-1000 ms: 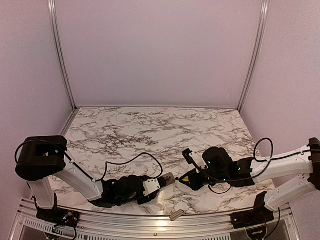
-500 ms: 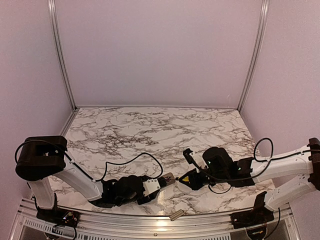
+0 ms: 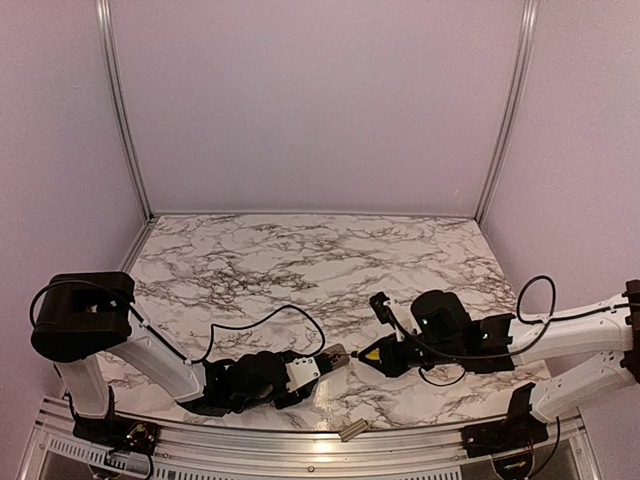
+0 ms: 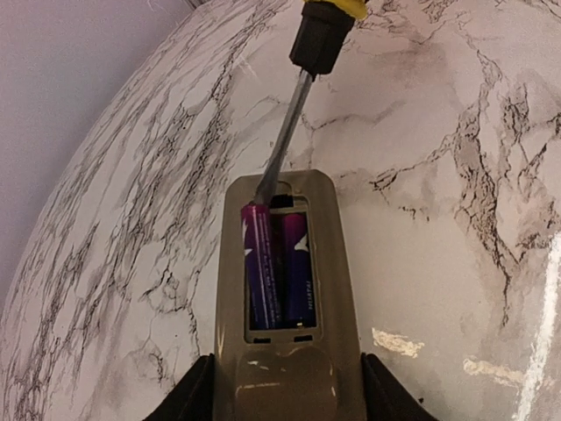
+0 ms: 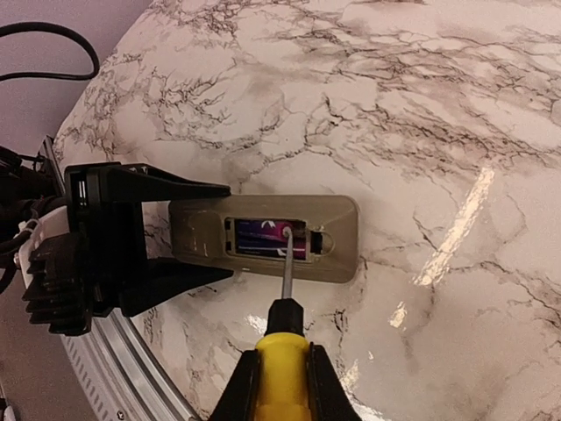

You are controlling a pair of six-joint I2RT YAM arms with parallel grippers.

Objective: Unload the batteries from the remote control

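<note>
The remote control (image 4: pixel 285 289) lies back-up, grey-beige, with its recess open. Two purple batteries (image 4: pixel 279 277) sit side by side in the recess; they also show in the right wrist view (image 5: pixel 267 238). My left gripper (image 4: pixel 285 399) is shut on the remote's near end, also seen from above (image 3: pixel 318 367). My right gripper (image 5: pixel 280 386) is shut on the yellow-handled screwdriver (image 5: pixel 282 360). The screwdriver's tip (image 4: pixel 263 189) rests at the far end of the left battery, in the recess. From above the screwdriver (image 3: pixel 368 355) points left toward the remote (image 3: pixel 335 356).
The flat grey-beige cover piece (image 3: pixel 352 431) lies at the table's near edge by the metal rail (image 3: pixel 300 445). The marble table (image 3: pixel 300 260) stretches back to the walls. Black cables (image 3: pixel 290 315) loop over the table between the arms.
The right arm has shifted slightly, with the screwdriver still at the remote. The left arm and remote have stayed put.
</note>
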